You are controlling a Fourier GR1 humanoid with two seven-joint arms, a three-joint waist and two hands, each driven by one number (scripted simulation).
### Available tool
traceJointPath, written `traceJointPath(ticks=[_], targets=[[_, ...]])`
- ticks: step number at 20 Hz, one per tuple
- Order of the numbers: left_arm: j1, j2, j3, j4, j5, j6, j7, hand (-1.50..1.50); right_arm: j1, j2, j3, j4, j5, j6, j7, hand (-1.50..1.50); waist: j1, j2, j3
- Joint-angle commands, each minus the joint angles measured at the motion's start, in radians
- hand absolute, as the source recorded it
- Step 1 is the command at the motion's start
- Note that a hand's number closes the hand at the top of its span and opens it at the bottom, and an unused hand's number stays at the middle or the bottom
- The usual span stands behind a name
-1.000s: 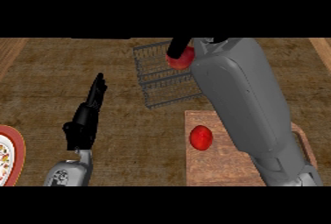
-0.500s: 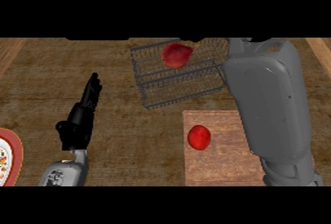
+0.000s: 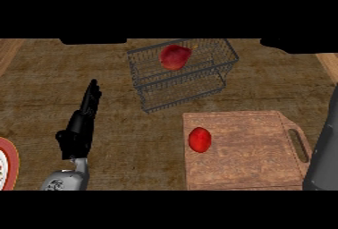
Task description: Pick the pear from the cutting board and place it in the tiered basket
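The big change is showing at the upper middle of the frame: the pear is now sitting in the top tier of the tiered basket with nothing holding it. Half a second ago the right arm was looming right beside it, and a second ago that arm was carrying it in over the wires. The arm is pulling away now; only the grey right forearm is showing, hugging the right edge of the frame beside the cutting board. The right hand is lying out of sight past that edge, so I cannot tell what its fingers are doing. The left hand is resting at the left of the frame, its fingers straight and open, pointing up the worktop and holding nothing, much as it was before. A second red fruit is lying untouched on the left part of the cutting board, and the rim of a plate is peeking in at the lower left edge. To my eye the placing is looking done: the pear is off the board and resting inside the basket, and the arm is only finishing its retreat.
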Motion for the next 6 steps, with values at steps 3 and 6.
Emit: traceJointPath(ticks=[3,6], targets=[[0.039,-0.005,-0.009,-0.038,0.003,0.0,-0.009,0.0,0.301,-0.077,-0.187,-0.315,-0.259,0.151,-0.048,-1.5,-0.01,-0.002,0.001],[0.025,-0.008,0.007,0.005,0.016,-0.003,-0.009,0.0,0.444,-0.091,-0.297,-0.428,-0.43,0.229,-0.082,-1.5,-0.025,-0.001,0.001]])
